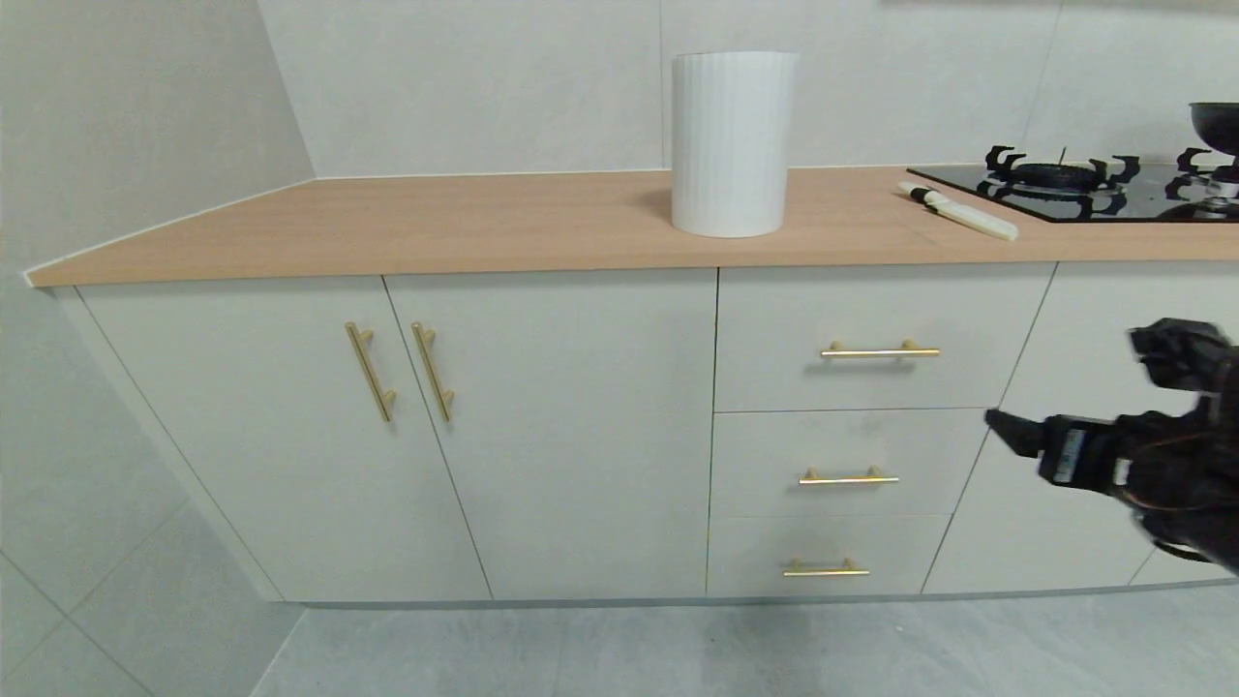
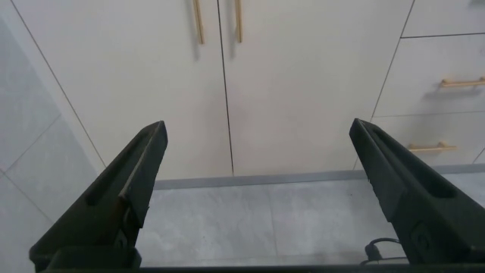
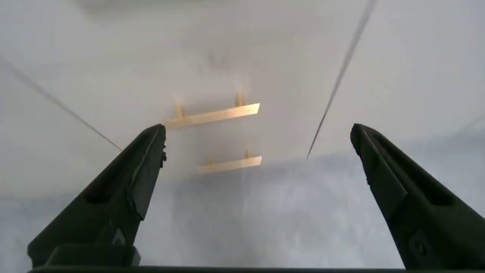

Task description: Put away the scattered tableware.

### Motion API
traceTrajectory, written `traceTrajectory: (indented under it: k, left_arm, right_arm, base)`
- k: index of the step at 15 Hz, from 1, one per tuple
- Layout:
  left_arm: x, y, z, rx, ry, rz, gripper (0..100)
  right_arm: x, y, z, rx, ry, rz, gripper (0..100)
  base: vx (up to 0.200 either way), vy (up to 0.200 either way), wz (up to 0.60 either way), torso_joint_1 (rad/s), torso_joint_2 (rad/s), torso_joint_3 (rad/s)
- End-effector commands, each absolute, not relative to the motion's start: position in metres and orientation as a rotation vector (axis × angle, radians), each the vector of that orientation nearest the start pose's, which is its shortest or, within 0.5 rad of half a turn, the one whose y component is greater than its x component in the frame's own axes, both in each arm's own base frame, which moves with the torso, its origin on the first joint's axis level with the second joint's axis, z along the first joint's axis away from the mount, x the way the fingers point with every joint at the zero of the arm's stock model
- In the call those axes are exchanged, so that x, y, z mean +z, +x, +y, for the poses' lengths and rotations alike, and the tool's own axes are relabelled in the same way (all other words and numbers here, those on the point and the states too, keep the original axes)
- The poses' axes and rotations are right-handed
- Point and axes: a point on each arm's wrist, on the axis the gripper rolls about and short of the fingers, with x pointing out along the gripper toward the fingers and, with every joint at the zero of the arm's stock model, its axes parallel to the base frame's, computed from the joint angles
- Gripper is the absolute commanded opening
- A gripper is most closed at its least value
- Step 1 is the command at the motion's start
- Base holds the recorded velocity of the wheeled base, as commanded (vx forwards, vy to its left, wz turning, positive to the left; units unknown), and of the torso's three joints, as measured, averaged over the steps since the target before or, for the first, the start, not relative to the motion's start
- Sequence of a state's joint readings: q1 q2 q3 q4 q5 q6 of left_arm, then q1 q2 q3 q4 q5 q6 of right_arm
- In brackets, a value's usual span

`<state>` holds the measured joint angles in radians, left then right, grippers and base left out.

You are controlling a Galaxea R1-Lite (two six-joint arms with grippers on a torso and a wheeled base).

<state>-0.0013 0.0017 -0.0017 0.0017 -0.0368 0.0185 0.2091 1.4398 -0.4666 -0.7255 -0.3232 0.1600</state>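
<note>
A long pale utensil with a short dark section near one end lies on the wooden countertop (image 1: 436, 227), just left of the hob. A tall white ribbed canister (image 1: 731, 143) stands upright near the counter's middle. My right gripper (image 1: 1065, 379) hangs open and empty in front of the drawer stack, right of the middle drawer handle (image 1: 848, 477). In the right wrist view, this gripper (image 3: 258, 136) faces two brass drawer handles (image 3: 212, 115). My left gripper (image 2: 258, 129) is open and empty, low down, facing the double cabinet doors (image 2: 227, 76) and the floor.
A black gas hob (image 1: 1084, 189) with a dark pot (image 1: 1218, 124) takes up the counter's right end. Three drawers, the top one with a brass handle (image 1: 879, 351), sit under the counter beside two doors with vertical handles (image 1: 402, 371). Grey tiled floor (image 1: 619, 649) lies below.
</note>
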Motion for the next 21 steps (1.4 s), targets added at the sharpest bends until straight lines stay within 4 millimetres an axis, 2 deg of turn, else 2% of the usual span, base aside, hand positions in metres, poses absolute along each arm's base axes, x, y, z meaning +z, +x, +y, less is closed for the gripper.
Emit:
traceTrajectory:
  k: [1, 2, 3, 4, 6, 9, 11, 15, 18, 21]
  left_arm:
    - [0.076, -0.023, -0.001, -0.037, 0.018, 0.001, 100]
    - [0.076, -0.023, -0.001, -0.038, 0.018, 0.003, 100]
    - [0.076, -0.023, -0.001, -0.040, 0.018, 0.001, 100]
    - [0.076, -0.023, -0.001, -0.038, 0.018, 0.001, 100]
    - [0.076, -0.023, -0.001, -0.037, 0.018, 0.001, 100]
    - [0.076, -0.023, -0.001, -0.037, 0.018, 0.001, 100]
    - [0.076, -0.023, -0.001, -0.038, 0.018, 0.003, 100]
    - [0.076, -0.023, -0.001, -0.038, 0.018, 0.003, 100]
    - [0.076, -0.023, -0.001, -0.038, 0.018, 0.001, 100]
    - [0.076, -0.023, -0.001, -0.038, 0.018, 0.001, 100]
  right_arm:
    - [0.212, 0.098, 0.004, -0.220, 0.050, -0.035, 100]
    - [0.219, 0.056, -0.001, -0.222, 0.019, -0.067, 100]
    - [0.221, 0.040, -0.003, -0.219, 0.013, -0.073, 100]
    - [0.223, 0.008, -0.006, -0.196, 0.011, -0.067, 100]
    - [0.211, -0.024, -0.008, -0.146, 0.010, -0.072, 100]
    - [0.189, -0.058, -0.011, -0.153, -0.029, -0.128, 100]
    - [0.177, -0.067, -0.008, -0.205, -0.035, -0.140, 100]
    - [0.146, -0.063, -0.004, -0.181, -0.045, -0.113, 100]
    - [0.119, -0.044, -0.002, -0.089, 0.003, -0.064, 100]
    - [0.088, -0.024, 0.000, 0.012, -0.007, -0.107, 100]
  base:
    - [0.000, 0.000, 0.00, 0.000, 0.00, 0.000]
    - [0.000, 0.000, 0.00, 0.000, 0.00, 0.000]
    - [0.000, 0.000, 0.00, 0.000, 0.00, 0.000]
    - [0.000, 0.000, 0.00, 0.000, 0.00, 0.000]
    - [0.000, 0.000, 0.00, 0.000, 0.00, 0.000]
    - [0.000, 0.000, 0.00, 0.000, 0.00, 0.000]
    - [0.000, 0.000, 0.00, 0.000, 0.00, 0.000]
    - [0.000, 0.000, 0.00, 0.000, 0.00, 0.000]
    - [0.000, 0.000, 0.00, 0.000, 0.00, 0.000]
    - [0.000, 0.000, 0.00, 0.000, 0.00, 0.000]
